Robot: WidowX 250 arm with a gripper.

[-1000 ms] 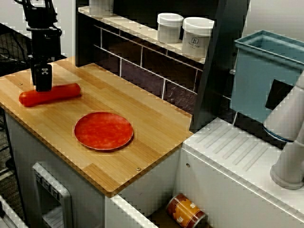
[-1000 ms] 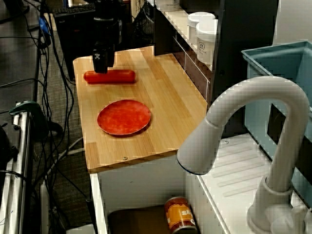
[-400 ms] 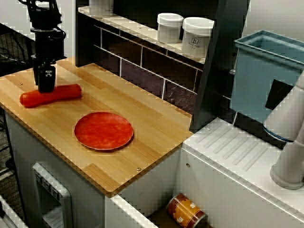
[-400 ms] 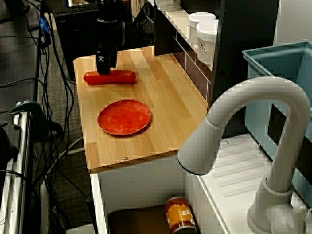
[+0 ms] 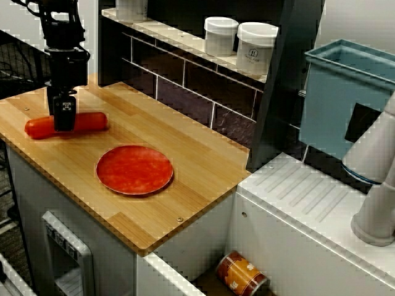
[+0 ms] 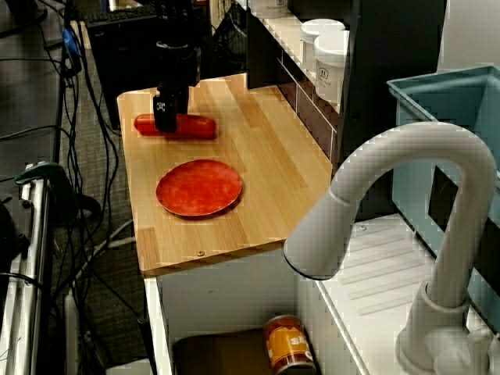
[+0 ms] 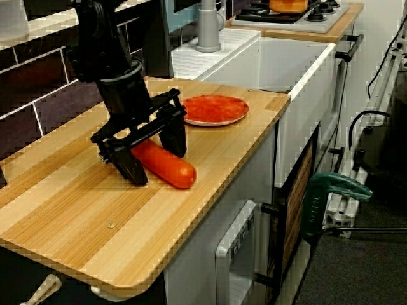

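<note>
The view from the side shows the gripper (image 7: 154, 152), fingers apart, astride the red sausage (image 7: 173, 169) lying near the front edge of the wooden surface (image 7: 76, 216), with bare wood all round, the red plate (image 7: 213, 109) well apart and the white jar (image 5: 256, 48) label too small to read.

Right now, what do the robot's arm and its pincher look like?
The arm is all black and chunky, built from blocky sections. Its gripper is black too, with a crossbar and two broad, flat fingers shaped like paddles. In the view facing the shelf, one finger carries a small white mark, and a thin black cable curls near the arm's top.
</note>
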